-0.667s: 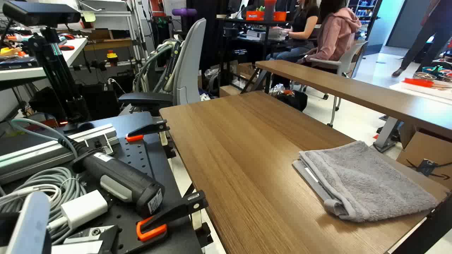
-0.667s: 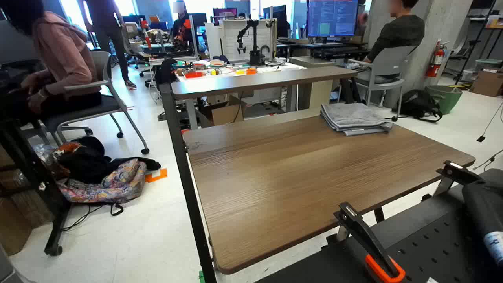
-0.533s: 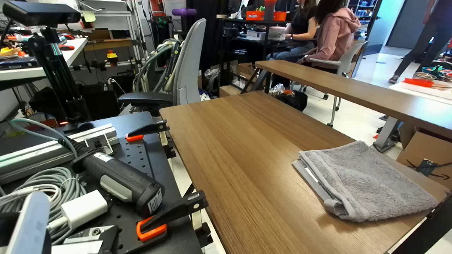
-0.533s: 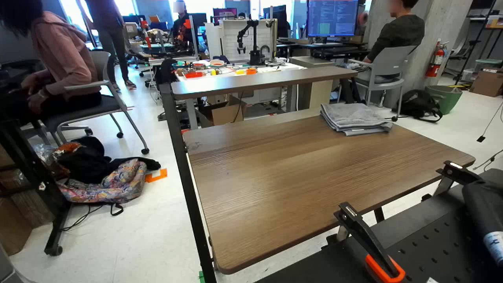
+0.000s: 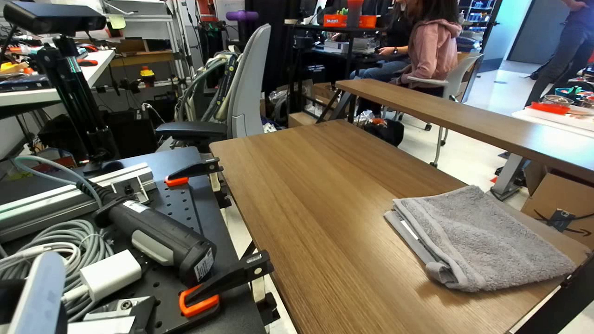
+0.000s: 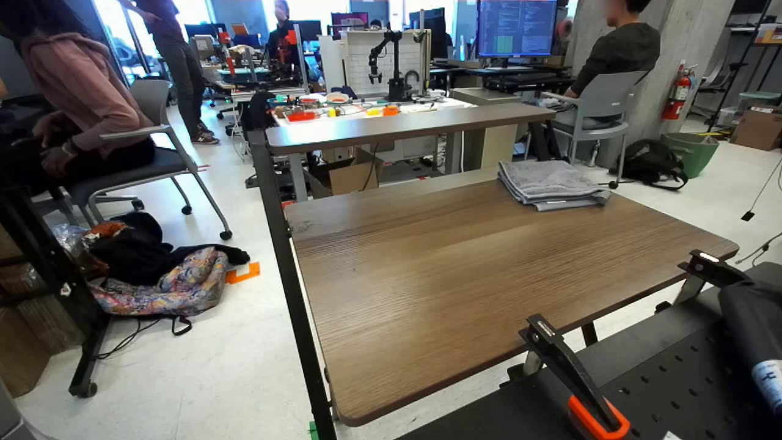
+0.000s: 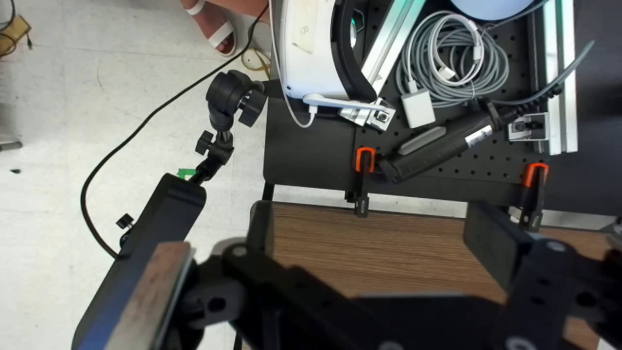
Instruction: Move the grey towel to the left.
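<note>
A bystander (image 6: 179, 66), head cropped, moved; the grey towel (image 5: 480, 239) stayed.

In an exterior view, brown tabletop (image 6: 421, 287) stretches open left of the folded grey towel (image 6: 553, 182), with room to pass; a raised board (image 6: 415, 127) lines the far side, and two clamps (image 6: 568, 366) jut at the near edge.

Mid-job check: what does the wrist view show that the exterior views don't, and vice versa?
Only the wrist view: the two-fingered black hand, jaws apart, and a white-strapped sandalled foot.
Only the exterior views: the folded fluffy grey towel.
Both: the brown wood-grain tabletop and the perforated black work surface beside it.
</note>
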`<state>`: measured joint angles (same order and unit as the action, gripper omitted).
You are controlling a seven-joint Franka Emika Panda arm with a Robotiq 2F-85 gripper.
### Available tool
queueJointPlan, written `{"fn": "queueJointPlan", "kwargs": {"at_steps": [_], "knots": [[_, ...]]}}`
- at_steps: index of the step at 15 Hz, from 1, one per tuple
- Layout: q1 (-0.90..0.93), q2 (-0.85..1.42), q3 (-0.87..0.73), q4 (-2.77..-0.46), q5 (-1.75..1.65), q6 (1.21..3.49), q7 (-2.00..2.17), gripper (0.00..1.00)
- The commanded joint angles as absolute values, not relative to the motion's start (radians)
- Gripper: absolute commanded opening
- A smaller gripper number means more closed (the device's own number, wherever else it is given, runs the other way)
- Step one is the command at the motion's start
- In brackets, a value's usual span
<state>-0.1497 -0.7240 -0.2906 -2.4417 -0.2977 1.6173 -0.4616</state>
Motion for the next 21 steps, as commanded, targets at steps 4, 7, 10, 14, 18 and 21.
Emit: {"fn": "queueJointPlan", "kwargs": {"at_steps": [4, 7, 10, 14, 18, 21], "knots": [[-0.139, -0.725, -0.298, -2.440, -0.302, 1.614, -0.456, 1.00], [-0.137, -0.719, -0.295, -2.444, -0.270, 1.650, -0.412, 1.00], [-0.127, -0.680, -0.276, -2.468, -0.232, 1.733, -0.328, 1.00], [-0.109, -0.574, -0.222, -2.513, -0.175, 1.914, -0.199, 1.00], [-0.089, -0.406, -0.152, -2.506, -0.115, 2.109, -0.075, 1.00], [-0.081, -0.234, -0.096, -2.457, -0.104, 2.256, 0.030, 1.00]]}}
